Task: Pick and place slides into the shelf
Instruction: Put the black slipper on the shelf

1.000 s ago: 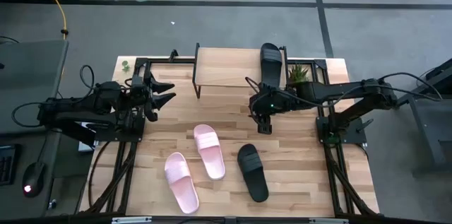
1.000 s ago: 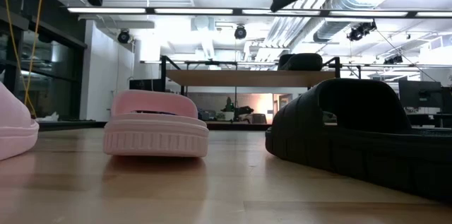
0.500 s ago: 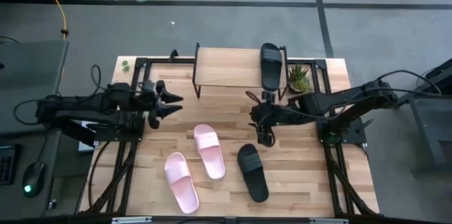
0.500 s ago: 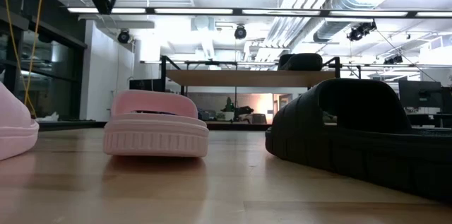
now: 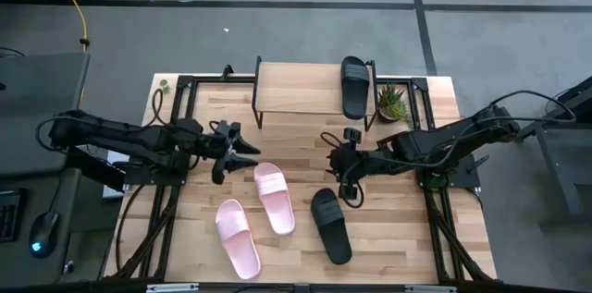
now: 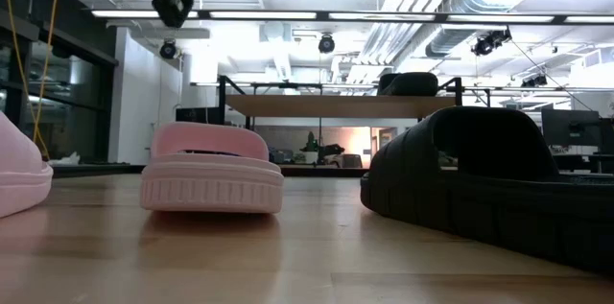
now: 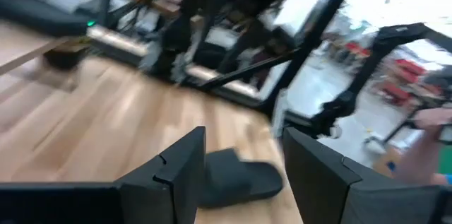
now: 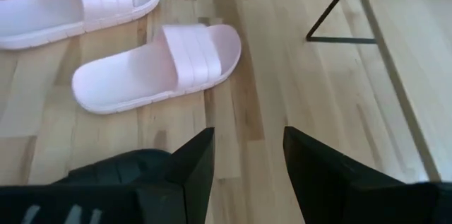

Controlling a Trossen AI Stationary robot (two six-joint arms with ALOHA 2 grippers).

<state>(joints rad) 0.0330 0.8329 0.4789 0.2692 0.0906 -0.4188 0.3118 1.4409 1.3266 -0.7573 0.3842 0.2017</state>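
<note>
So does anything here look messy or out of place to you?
Only the unfinished sorting: one black slide sits on the shelf, while its mate and both pink slides lie scattered at different angles on the table. Nothing looks damaged or spilled.

Two dark, near-black jointed arms, slim tubular links with bulkier joint housings. Black cables loop off each arm toward its base. Left gripper (image 5: 242,152) and right gripper (image 5: 350,188): two flat, angular matte-black fingers (image 8: 189,171) each, with slanted tips. No markings or screws legible.
</note>
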